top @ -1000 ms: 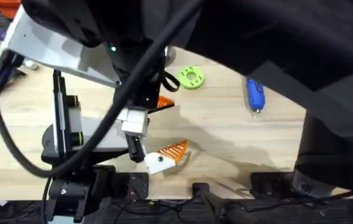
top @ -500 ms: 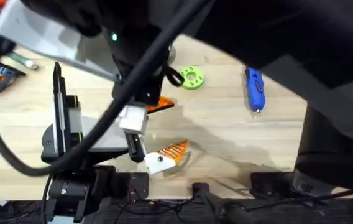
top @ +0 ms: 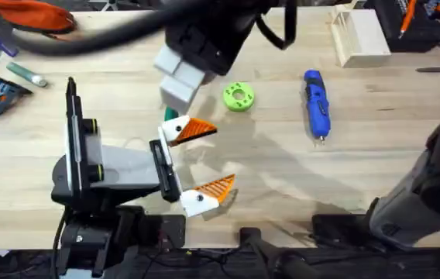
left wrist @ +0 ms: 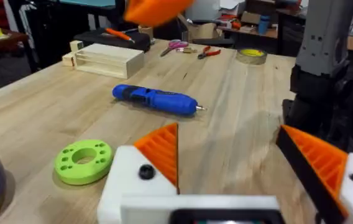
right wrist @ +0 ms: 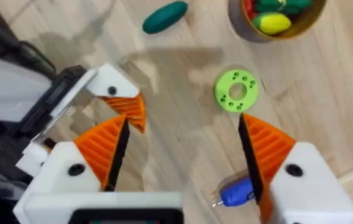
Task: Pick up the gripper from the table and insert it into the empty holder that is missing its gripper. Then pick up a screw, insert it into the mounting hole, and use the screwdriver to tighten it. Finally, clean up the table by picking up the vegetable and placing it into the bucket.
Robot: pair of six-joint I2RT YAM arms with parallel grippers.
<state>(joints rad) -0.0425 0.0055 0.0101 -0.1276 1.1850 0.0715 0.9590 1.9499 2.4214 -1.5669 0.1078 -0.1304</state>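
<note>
My left gripper (top: 203,161) rests open on the table near its front edge, both white bases carrying orange ribbed tips (left wrist: 162,148). My right gripper (right wrist: 186,155) hangs open high above it, looking down on one left fingertip (right wrist: 130,111). The dark green vegetable (right wrist: 165,17) lies on the wood beside the bucket (right wrist: 235,22), which holds toy food. The blue screwdriver (top: 317,115) lies right of centre, and also shows as the screwdriver (left wrist: 155,99) ahead of the left fingers. The loose gripper, an empty holder and the screw are out of view.
A lime-green disc (top: 238,97) sits between bucket and screwdriver. A pale wooden slotted box (top: 359,35) stands at the back right, with hand tools and a tape roll (left wrist: 251,56) behind it. The right arm (top: 204,31) spans the back of the table.
The right arm has lifted and drawn back from the left gripper's far finger, uncovering the back of the table. The left arm has stayed put.
</note>
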